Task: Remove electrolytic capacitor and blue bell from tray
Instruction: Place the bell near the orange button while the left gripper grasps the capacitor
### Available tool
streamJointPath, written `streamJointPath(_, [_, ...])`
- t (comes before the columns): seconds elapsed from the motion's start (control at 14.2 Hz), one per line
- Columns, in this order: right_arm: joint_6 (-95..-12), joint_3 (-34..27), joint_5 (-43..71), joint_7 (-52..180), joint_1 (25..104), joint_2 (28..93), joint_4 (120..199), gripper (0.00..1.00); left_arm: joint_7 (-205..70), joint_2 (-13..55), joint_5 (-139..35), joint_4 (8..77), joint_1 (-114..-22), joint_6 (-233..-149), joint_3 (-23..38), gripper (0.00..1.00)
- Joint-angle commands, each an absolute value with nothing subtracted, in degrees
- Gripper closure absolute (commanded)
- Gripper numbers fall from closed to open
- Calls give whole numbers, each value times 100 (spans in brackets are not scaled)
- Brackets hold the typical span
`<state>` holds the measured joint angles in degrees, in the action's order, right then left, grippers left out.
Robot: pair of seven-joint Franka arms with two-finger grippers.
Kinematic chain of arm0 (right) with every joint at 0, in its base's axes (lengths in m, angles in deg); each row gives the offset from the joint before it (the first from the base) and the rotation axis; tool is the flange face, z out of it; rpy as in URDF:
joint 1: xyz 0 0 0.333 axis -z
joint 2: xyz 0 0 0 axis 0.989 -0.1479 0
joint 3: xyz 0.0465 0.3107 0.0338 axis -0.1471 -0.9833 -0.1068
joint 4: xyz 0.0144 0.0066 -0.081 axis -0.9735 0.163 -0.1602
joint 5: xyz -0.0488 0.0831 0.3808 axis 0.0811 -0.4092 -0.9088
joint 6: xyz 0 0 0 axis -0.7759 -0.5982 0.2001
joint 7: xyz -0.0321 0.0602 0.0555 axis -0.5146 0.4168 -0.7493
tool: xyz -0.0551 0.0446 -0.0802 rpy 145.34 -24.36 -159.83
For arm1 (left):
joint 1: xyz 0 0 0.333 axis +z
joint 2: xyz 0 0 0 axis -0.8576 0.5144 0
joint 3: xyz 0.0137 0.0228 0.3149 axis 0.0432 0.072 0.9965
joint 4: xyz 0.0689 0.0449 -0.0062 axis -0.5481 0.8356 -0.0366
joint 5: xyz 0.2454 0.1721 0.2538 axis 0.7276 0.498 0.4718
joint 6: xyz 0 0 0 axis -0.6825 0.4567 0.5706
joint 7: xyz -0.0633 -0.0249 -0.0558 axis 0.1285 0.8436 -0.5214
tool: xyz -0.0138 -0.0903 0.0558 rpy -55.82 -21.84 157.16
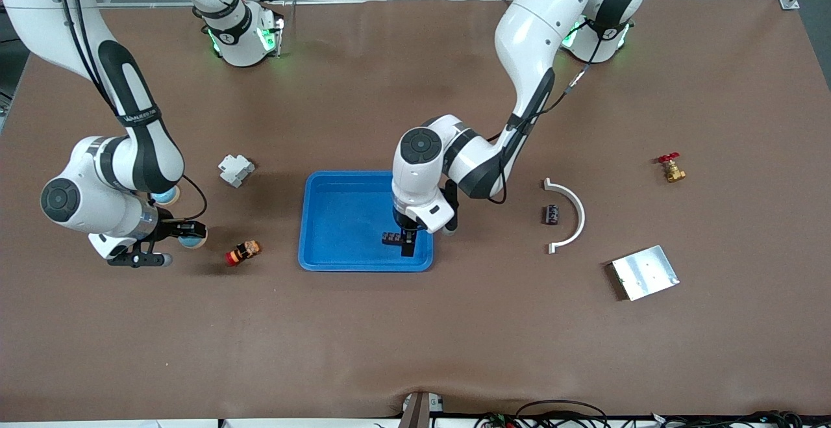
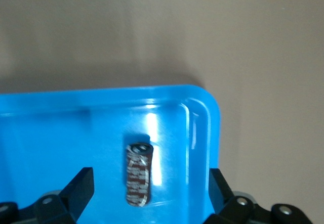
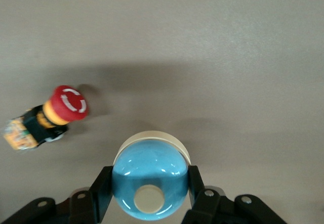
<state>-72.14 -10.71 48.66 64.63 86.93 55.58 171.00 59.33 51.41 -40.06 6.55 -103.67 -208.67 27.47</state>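
Note:
A dark capacitor (image 2: 138, 173) lies in the blue tray (image 1: 337, 210), near the tray's corner toward the left arm's end and nearer the front camera. My left gripper (image 1: 402, 241) hangs over it, fingers wide open, one on each side without touching; it also shows in the left wrist view (image 2: 149, 188). My right gripper (image 1: 188, 233) is shut on a blue dome bell (image 3: 150, 178) with a cream button and base, low over the table at the right arm's end. I cannot tell whether the bell touches the table.
A red emergency-stop button (image 1: 243, 252) lies between the bell and the tray. A white-grey part (image 1: 235, 169) sits farther from the camera. Toward the left arm's end are another dark capacitor (image 1: 552, 214), a white curved piece (image 1: 565, 191), a brass valve (image 1: 671, 168) and a metal plate (image 1: 644, 272).

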Motion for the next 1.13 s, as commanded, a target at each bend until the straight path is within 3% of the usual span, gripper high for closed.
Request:
streamJointPath(0.0, [-7506, -1156, 4845, 6807, 8633, 5443, 17183, 100, 6121, 5679, -3963, -80, -10545, -20991, 3017, 0])
streamJointPath(0.14, [-7532, -1156, 4845, 6880, 8554, 5355, 17183, 100, 6112, 5697, -3955, -80, -10606, -21202, 3061, 0])
streamJointPath(0.21, [-7550, -1156, 4827, 6888, 8554, 5224, 17148, 94, 6112, 5766, -3955, -80, -10615, -21255, 3096, 0])
streamJointPath(0.35, [-7515, -1156, 4827, 6880, 8545, 5196, 17113, 42, 6112, 5863, -3955, -80, -10738, -21404, 3192, 0])
streamJointPath(0.42, [-7463, -1156, 4827, 6871, 8545, 5223, 17086, 3, 6112, 5916, -3955, -80, -10765, -21448, 3219, 0])
streamJointPath(0.56, [-7323, -1156, 4836, 6818, 8554, 5450, 17069, 0, 6086, 5987, -3955, -80, -10818, -21466, 3219, 0])
streamJointPath(1.06, [-4731, -1147, 4915, 6871, 8756, 6574, 16049, 0, 6042, 6127, -3955, -72, -10853, -21598, 3210, 0])
